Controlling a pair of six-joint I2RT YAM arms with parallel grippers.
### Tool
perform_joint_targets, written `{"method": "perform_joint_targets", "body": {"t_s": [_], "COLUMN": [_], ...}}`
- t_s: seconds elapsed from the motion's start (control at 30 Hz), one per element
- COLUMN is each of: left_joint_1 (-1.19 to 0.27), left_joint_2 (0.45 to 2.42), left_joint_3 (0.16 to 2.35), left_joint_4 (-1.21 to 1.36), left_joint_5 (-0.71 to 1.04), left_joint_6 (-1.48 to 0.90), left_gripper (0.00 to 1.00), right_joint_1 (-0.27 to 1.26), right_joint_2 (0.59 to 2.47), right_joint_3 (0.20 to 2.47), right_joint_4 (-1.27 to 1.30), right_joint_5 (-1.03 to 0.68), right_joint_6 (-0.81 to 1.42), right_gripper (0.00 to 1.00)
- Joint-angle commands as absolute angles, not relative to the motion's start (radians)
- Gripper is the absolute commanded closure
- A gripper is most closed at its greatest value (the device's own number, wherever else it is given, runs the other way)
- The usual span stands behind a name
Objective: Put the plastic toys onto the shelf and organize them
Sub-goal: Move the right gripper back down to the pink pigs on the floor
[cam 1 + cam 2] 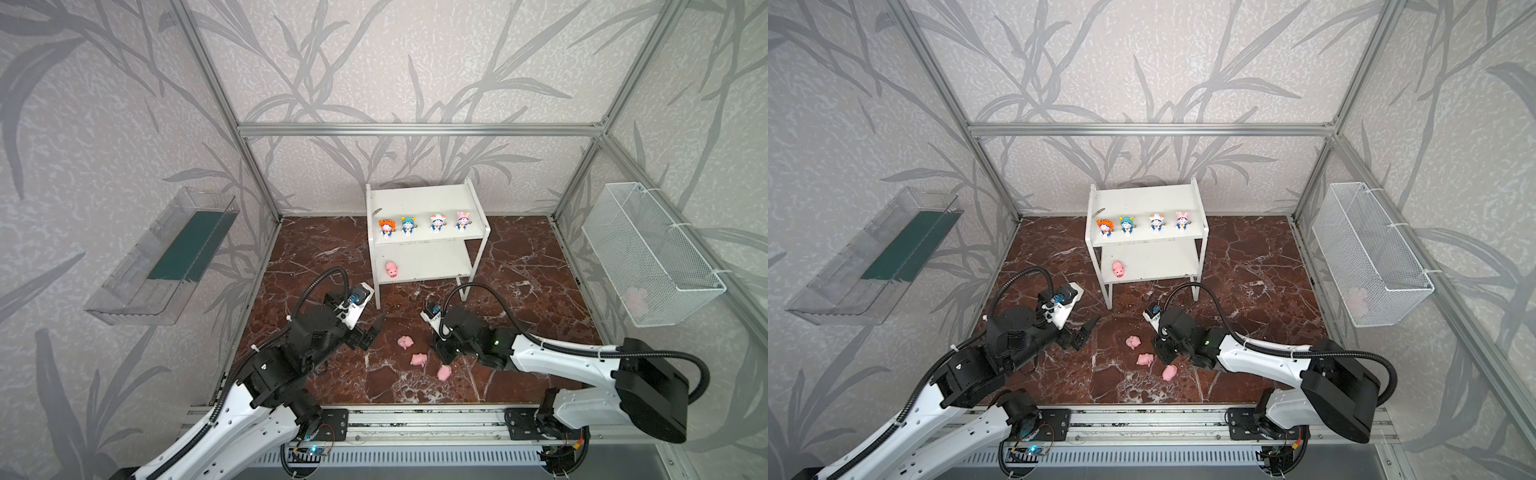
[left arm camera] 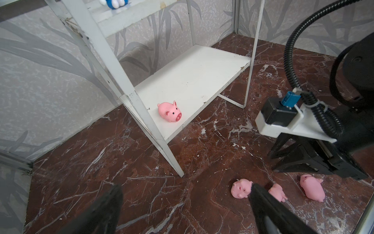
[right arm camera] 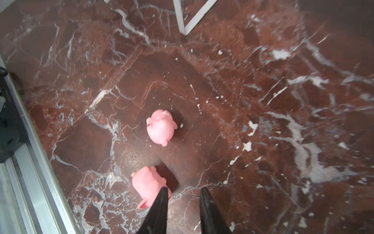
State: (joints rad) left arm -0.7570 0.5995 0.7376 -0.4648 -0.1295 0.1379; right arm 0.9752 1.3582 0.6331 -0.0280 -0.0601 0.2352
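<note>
**One pig shelved, three on the counter, both pincers empty**

Your shelf (image 1: 419, 199) sits at the back of the marble counter (image 1: 519, 270). Top board: orange-hat figurine (image 1: 385, 227), teal-hat figurine (image 1: 408, 225), white-hat figurine (image 1: 436, 223) and pink-hat figurine (image 1: 462, 221), upright in a row. Lower board: one shelved pig (image 1: 392, 269) near its front left corner. In front of the shelf the far pig (image 1: 405, 342), middle pig (image 1: 418, 359) and near pig (image 1: 444, 372) lie close together in a slanted line.

Your right arm comes in from the front right, forearm low, wrist bent so the right pincer (image 3: 184, 189) points down at the counter right by the middle pig and near pig. Its fingers are a narrow gap apart with nothing between them. The right wrist view shows a pig just beside one finger, outside the gap. Your left arm reaches in from the front left. The left pincer (image 2: 186, 187) hangs near the shelf's front left leg, spread wide, holding nothing, facing the lower board.

A clear tray (image 1: 137, 274) with a green base hangs on the left wall. The wire basket (image 1: 648, 249) on the right wall has a pale pink lump (image 1: 636, 297) low inside, too blurred to name.
</note>
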Motion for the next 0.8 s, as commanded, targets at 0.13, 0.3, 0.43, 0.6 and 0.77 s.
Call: {"method": "perform_joint_targets", "body": {"t_s": [0.13,0.3,0.43,0.6,0.77], "left_joint_1": [-0.751,-0.749,-0.749,-0.748,-0.748], "left_joint_2": [0.601,0.601,0.599,0.596,0.592], "left_joint_3": [0.738,0.738,0.738,0.738,0.737], "left_joint_4": [-0.46,-0.463,-0.463,-0.463,-0.463], "left_joint_5": [-0.125,-0.124,-0.123,-0.123,-0.121], "left_joint_6": [0.138,0.138,0.14,0.141,0.142], "left_gripper": [0.01,0.01,0.01,0.01,0.01], "right_joint_1": [0.986,0.986,0.984,0.984,0.977], "right_joint_2": [1.441,1.527,1.575,1.629,1.674], "right_joint_3": [0.712,0.763,0.789,0.829,0.869], "right_joint_4": [0.02,0.039,0.078,0.068,0.025], "right_joint_5": [-0.129,-0.124,-0.139,-0.16,-0.184], "right_joint_6": [0.263,0.304,0.331,0.334,0.334], "right_gripper": [0.66,0.64,0.61,0.61,0.62]}}
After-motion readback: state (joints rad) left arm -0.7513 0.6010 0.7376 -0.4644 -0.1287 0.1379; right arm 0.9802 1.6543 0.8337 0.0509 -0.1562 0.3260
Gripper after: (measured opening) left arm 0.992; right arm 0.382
